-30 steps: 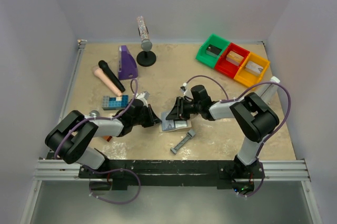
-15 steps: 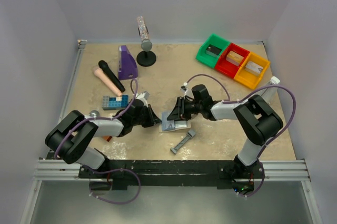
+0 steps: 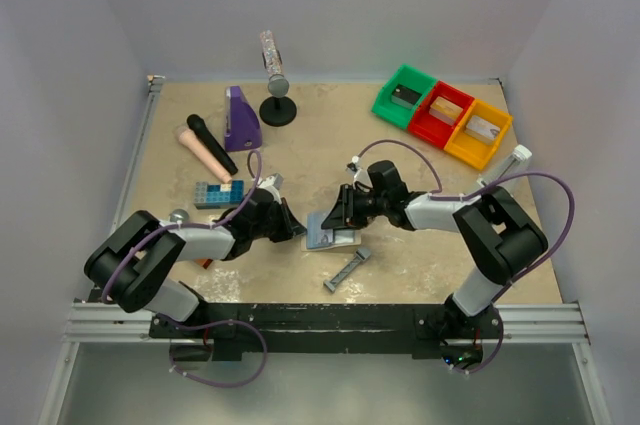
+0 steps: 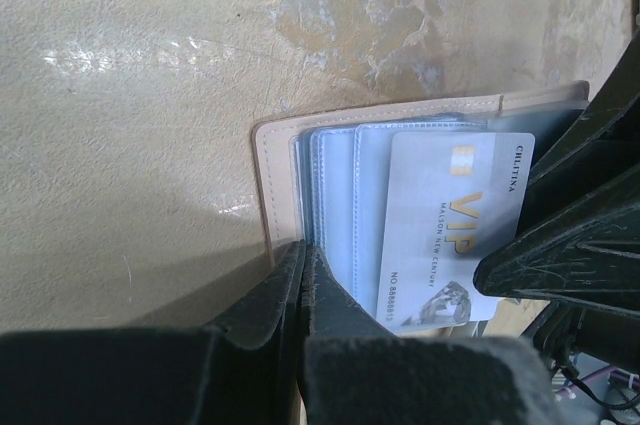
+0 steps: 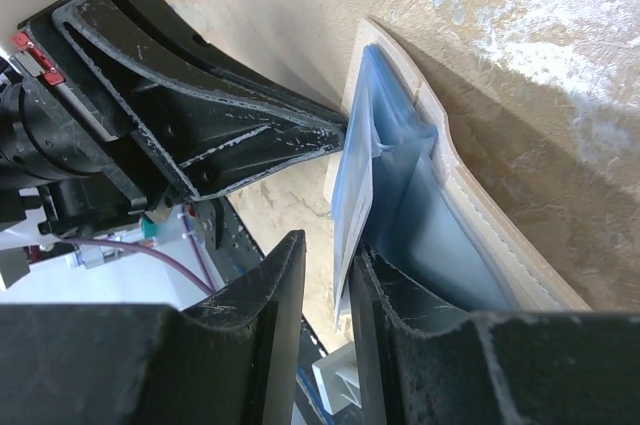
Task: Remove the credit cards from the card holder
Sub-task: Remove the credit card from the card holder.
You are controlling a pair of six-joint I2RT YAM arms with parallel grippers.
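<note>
On the left the blue block lies on the table, and near it my left gripper reaches in low. Its fingers are pressed fully together, and their tips rest on the tan edge of the card holder; I cannot tell whether they pinch that edge or only press on it. The card holder lies open and flat near the middle of the table, between the two grippers. Its long axis runs about left to right, with the left end a little nearer to the arm bases. Its pockets open toward the right. One pale card with gold letters sticks partly out of a pocket, and its free end points at the right gripper. In the right wrist view I see this card from its edge, lifted away from the blue panel. The right fingers stand narrow, one on each side of the card's end; the card leans on one finger and a dark gap shows at the other. A grey bar lies near the holder, on the side of the bases. Compared with one second ago, the right arm's elbow has swung outward to the right and its wrist has drawn a little the same way. The holder looks flatter now, and the left arm and the grey bar are where they were.
</note>
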